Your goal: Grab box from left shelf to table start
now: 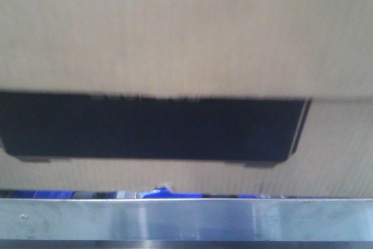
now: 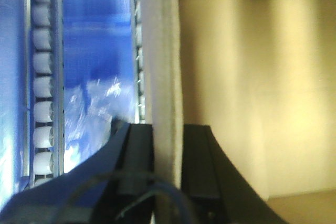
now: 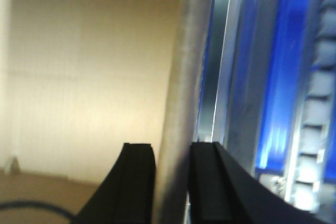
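Observation:
The brown cardboard box [image 1: 186, 33] fills the front view, its wide black printed panel [image 1: 151, 126] across the middle. Below it runs the silvery metal front edge of the left shelf [image 1: 186, 220] with a small screw at the left. In the left wrist view my left gripper [image 2: 167, 129] is shut on the box's pale wall edge [image 2: 163, 66], one black finger on each side, with the box's inside [image 2: 252, 93] to the right. In the right wrist view my right gripper [image 3: 172, 148] is shut on the opposite box wall edge [image 3: 181, 77]. The table is out of view.
Blue shelf parts [image 1: 169, 193] peek between the box and the metal rail. White roller tracks [image 2: 43, 77] and blue panels run beside the box in the left wrist view; a metal rail [image 3: 223, 66] and rollers [image 3: 320, 103] stand on the right of the right wrist view.

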Controlling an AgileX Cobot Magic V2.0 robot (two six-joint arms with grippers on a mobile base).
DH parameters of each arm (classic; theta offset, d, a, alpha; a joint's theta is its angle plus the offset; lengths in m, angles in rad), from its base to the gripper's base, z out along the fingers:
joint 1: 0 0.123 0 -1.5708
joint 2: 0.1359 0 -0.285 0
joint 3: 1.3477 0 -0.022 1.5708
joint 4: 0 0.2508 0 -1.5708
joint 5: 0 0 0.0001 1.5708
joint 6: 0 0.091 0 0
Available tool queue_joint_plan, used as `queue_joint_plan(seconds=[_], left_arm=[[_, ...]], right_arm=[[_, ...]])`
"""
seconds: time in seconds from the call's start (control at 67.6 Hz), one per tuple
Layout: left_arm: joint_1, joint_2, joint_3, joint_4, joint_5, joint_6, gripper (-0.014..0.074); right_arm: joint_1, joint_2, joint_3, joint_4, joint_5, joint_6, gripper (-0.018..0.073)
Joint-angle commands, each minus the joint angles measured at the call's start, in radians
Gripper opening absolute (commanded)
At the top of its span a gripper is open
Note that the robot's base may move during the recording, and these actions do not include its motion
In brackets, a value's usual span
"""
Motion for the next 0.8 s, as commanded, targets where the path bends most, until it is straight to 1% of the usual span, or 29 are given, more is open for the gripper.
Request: queue_joint_plan(seconds=[0.0,0.163,0.266,0.355,0.444,0.607,0.71,0.785], left_arm=[[-0.006,-0.095,-0.036,-0.044,-0.069,-0.022,-0.0093],[-0.006,-0.208,-0.013,-0.051,-0.071,-0.024,-0.0093],[-0.006,-0.277,0.028,-0.051,-0.071,-0.024,-0.0093],[-0.006,-0.337,0.071,-0.074,-0.073,-0.024,-0.0093],[-0.006,-0.387,0.108,-0.079,-0.073,-0.024,-0.0093],[-0.006,-0.491,0.155,-0.089,-0.065,-0.024,-0.0093],[-0.006,-0.555,0.165,-0.119,-0.063,-0.024,-0.0093],[-0.006,-0.594,0.165,-0.123,-0.058,-0.024,-0.0093]], right_arm=[[-0.007,-0.089,-0.033,-0.015,-0.086,-0.007,0.0067],[-0.007,-0.181,-0.007,-0.003,-0.061,-0.007,0.0067],[-0.007,-0.247,0.058,0.005,-0.071,-0.015,0.0067],[-0.007,-0.322,0.133,0.013,-0.078,-0.023,0.0067],[-0.007,-0.387,0.189,0.034,-0.09,-0.031,0.0067],[-0.007,-0.488,0.228,0.11,-0.113,-0.044,0.0067],[-0.007,-0.527,0.228,0.183,-0.129,-0.07,0.0067],[-0.007,-0.544,0.228,0.243,-0.128,-0.078,0.0067]])
